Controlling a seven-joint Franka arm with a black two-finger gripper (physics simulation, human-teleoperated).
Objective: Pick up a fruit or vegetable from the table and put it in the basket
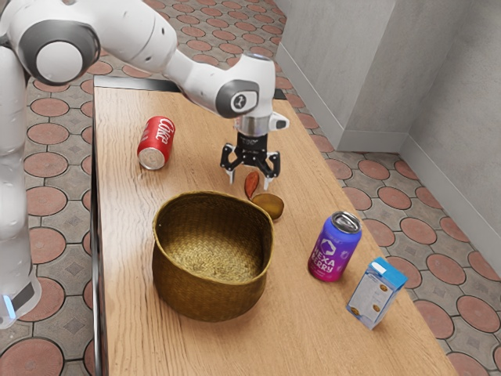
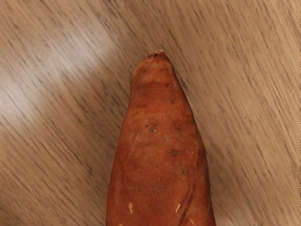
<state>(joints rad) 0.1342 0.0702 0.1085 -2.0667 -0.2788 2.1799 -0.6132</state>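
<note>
Reddish sweet potato (image 2: 160, 150) under the wide-open, empty gripper (image 1: 249, 185); open wood (image 2: 254, 117) flanks its tapering edges.

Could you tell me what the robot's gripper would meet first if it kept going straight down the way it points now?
Most likely the sweet potato: the gripper points down with its fingers apart, seemingly right above it, though the exact gap is hard to judge.
</note>
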